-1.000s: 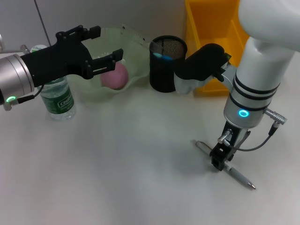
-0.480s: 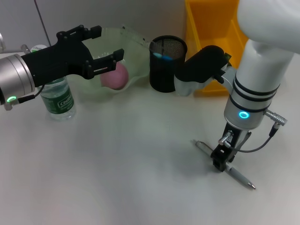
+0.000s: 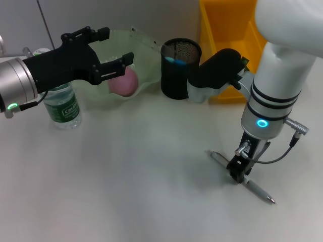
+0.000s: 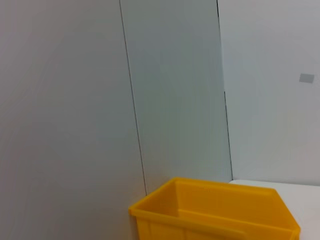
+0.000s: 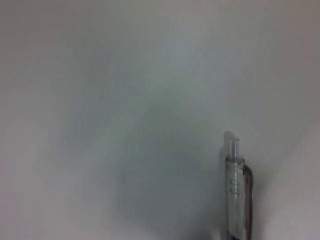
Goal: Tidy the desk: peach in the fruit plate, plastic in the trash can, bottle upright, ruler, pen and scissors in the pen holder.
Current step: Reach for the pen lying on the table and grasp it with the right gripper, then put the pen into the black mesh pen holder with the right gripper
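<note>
Desk [image 3: 126, 191]: pen [image 5: 235, 190] clip shows in head and right wrist views

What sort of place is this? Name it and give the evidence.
Probably an indoor lab or office desk set up for a tidying trial: a plain white table against bare wall panels, with a black mesh pen holder, a pen under the right gripper, and a yellow bin.

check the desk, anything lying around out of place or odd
Only the pen: it lies flat on the table, away from the pen holder, with the right gripper down on its middle. The peach sits in the fruit plate and the bottle stands upright. The left gripper hovers open above the plate.
</note>
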`<state>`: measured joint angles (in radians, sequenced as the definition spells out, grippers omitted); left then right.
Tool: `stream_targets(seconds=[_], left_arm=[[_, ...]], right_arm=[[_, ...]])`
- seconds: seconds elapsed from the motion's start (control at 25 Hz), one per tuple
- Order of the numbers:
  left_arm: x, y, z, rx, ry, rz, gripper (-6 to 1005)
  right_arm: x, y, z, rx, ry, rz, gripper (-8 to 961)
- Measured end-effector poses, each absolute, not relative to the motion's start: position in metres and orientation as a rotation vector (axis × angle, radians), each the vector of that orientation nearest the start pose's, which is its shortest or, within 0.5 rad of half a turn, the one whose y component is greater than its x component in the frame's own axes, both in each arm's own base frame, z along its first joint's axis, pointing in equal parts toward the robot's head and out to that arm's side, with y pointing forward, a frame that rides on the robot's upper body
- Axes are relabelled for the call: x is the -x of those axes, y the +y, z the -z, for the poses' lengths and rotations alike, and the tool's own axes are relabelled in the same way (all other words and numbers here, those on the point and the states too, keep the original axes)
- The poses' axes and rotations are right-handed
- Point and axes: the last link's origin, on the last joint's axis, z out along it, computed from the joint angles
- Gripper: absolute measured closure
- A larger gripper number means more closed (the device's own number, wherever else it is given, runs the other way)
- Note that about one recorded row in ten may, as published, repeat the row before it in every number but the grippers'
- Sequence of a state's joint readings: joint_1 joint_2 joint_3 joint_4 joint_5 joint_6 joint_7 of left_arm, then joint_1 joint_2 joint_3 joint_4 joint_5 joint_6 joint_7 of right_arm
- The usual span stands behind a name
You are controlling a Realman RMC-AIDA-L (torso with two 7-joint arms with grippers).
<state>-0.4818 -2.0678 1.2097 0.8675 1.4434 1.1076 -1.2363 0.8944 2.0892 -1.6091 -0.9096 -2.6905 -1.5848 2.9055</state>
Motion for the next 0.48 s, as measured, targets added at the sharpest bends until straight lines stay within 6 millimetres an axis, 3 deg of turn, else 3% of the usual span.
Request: stream_targets(seconds=[0.48], left_arm=[[0.1934, 0.3844, -0.0029, 2.465, -0.197, 0.727, 197]], right_arm=[[-0.1791, 0.3551, 0.0574, 2.4, 1.159, 1.023, 830]])
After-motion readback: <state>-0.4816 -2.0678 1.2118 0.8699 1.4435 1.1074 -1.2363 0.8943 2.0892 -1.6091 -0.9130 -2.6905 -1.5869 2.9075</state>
